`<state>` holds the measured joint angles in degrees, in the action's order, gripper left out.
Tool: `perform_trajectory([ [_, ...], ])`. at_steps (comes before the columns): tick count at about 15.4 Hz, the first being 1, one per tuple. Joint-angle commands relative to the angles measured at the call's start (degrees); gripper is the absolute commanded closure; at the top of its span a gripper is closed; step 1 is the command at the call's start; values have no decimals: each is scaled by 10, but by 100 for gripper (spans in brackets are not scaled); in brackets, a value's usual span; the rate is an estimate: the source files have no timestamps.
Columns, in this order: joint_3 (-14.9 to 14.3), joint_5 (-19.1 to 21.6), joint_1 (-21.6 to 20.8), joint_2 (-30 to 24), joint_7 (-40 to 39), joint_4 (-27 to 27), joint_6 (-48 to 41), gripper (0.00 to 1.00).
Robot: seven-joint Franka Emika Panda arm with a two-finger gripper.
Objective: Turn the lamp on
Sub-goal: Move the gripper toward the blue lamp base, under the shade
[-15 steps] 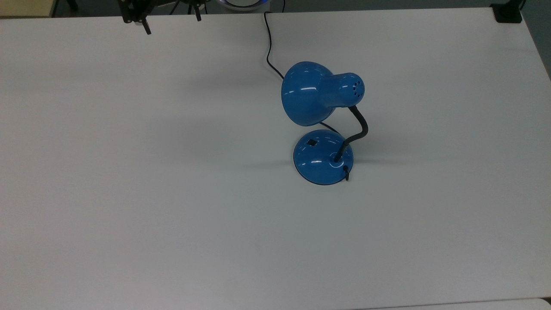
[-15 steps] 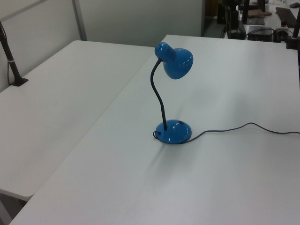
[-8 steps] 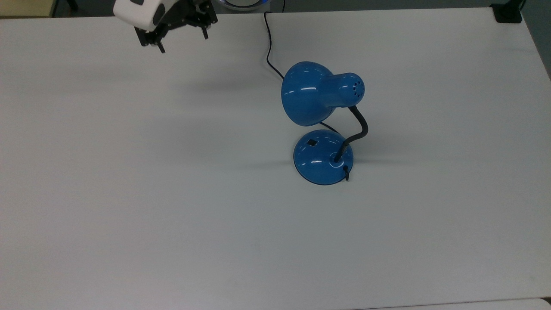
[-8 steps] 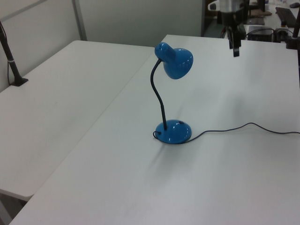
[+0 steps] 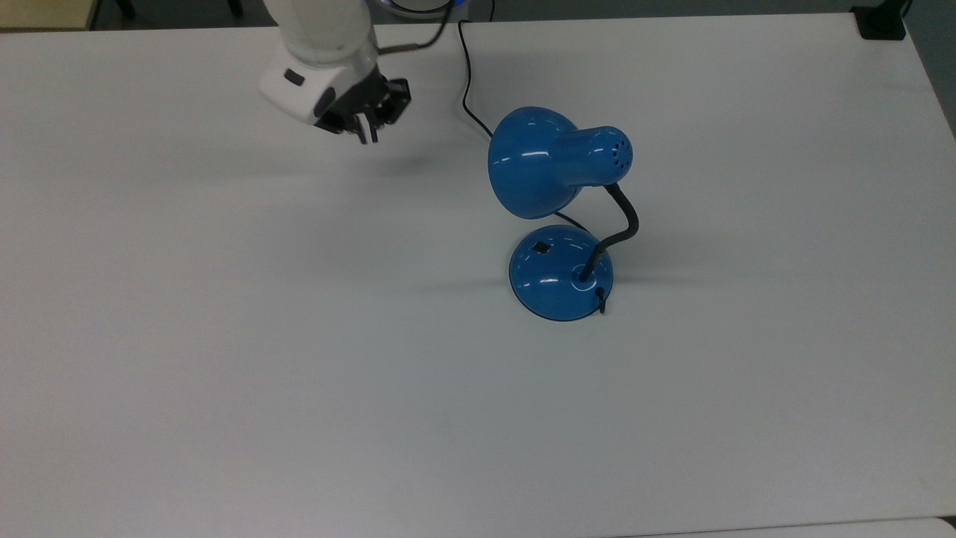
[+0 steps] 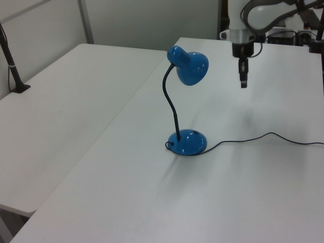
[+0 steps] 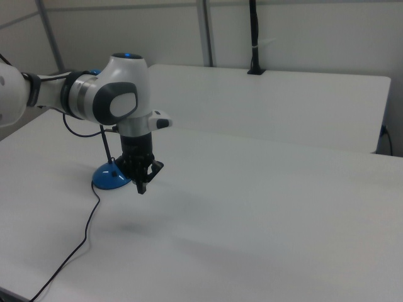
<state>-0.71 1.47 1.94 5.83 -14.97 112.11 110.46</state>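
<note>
The lamp stands upright on the white table. It has a glossy blue shade, a black gooseneck and a domed blue base. A small black switch sits on the base. Its cord runs off the table's far edge. My gripper hangs in the air to the top view's left of the shade, apart from it, with its fingers together on nothing. In the left view the gripper is to the right of the shade. In the right view the gripper is in front of the base.
A black clamp sits on the table's corner at the top view's upper right. A second white table adjoins at the left view's left, with a black post on it. The cord trails across the table.
The arm has come in from the top view's upper edge, down and right toward the lamp. Its fingers were spread apart before and are now together. The lamp has not moved.
</note>
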Motion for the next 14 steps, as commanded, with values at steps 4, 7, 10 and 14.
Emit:
perform_trajectory([
  [4,-3,168,-32,22,126,16,41,100],
  [7,-2,238,-54,43,159,20,90,100],
  [10,-1,273,-79,71,207,20,145,100],
  [14,1,322,-98,96,233,18,223,100],
])
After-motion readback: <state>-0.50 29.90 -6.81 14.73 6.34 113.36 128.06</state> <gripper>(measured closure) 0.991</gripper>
